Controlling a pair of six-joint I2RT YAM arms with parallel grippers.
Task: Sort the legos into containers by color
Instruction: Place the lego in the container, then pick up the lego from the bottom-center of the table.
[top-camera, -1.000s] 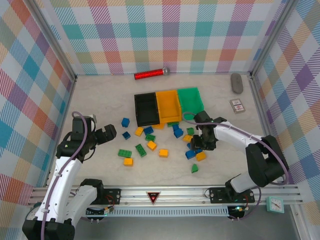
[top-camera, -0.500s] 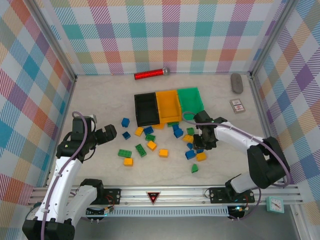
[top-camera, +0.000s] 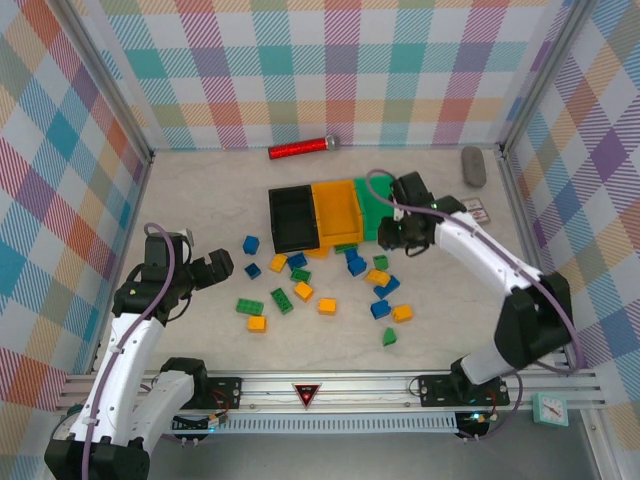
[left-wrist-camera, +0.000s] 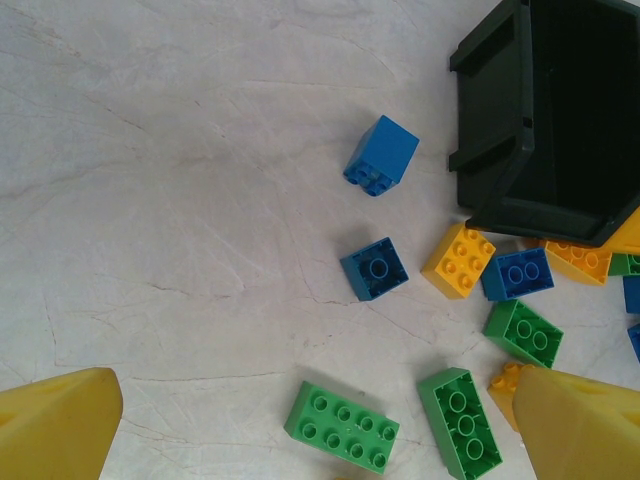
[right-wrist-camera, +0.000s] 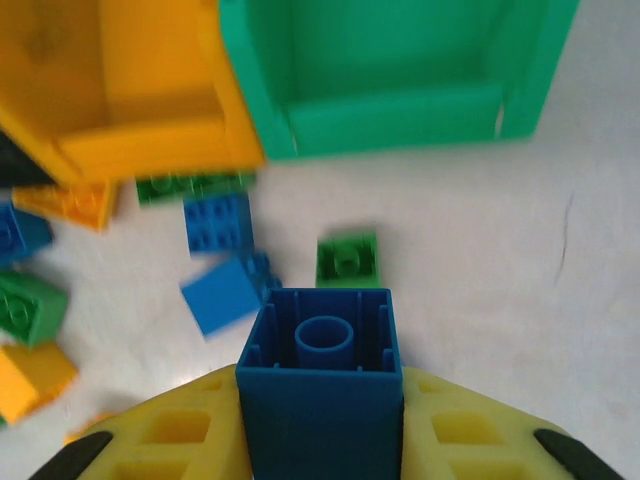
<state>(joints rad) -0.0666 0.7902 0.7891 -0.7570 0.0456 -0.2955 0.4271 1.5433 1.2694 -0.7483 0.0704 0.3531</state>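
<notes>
Currently a blue brick (right-wrist-camera: 320, 385) is clamped between the fingers of the right gripper (top-camera: 400, 236), above the table just near of the green bin (top-camera: 380, 196). The green bin, judged its target, lies right by that gripper. The left gripper (top-camera: 214, 267) is spread open over loose legos (left-wrist-camera: 375, 268).

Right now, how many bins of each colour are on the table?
Black bin: 1
Orange bin: 1
Green bin: 1
Total: 3
</notes>
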